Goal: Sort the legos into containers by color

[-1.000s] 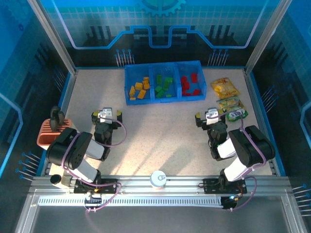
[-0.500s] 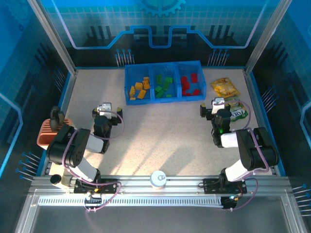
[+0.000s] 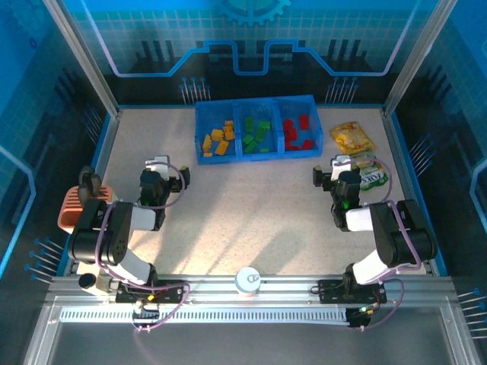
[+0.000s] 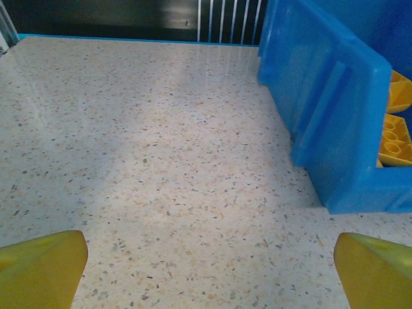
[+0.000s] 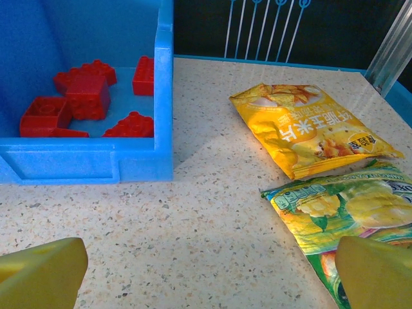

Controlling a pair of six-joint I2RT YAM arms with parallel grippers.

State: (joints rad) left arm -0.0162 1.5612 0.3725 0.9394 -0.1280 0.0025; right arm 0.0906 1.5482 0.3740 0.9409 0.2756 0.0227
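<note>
The blue tray (image 3: 257, 159) stands at the back middle of the table, with yellow-orange legos (image 3: 218, 140) in its left compartment, green legos (image 3: 256, 134) in the middle one and red legos (image 3: 297, 131) in the right one. My left gripper (image 3: 162, 170) hovers open over bare table, short of the tray's left end; its wrist view has the tray's end wall (image 4: 335, 109) and yellow legos (image 4: 397, 132) behind it. Off the tray's right front corner (image 5: 145, 164), my right gripper (image 3: 340, 169) is open and empty, with the red legos (image 5: 77, 96) ahead.
A yellow snack packet (image 5: 309, 125) and a green one (image 5: 351, 212) lie right of the tray, close to the right gripper. An orange ribbed holder (image 3: 74, 209) sits at the table's left edge. A white round knob (image 3: 247, 279) is on the front rail.
The right gripper moved forward and right toward the packets, then slowed. The left gripper drifted slightly left and back. Both stayed open.
</note>
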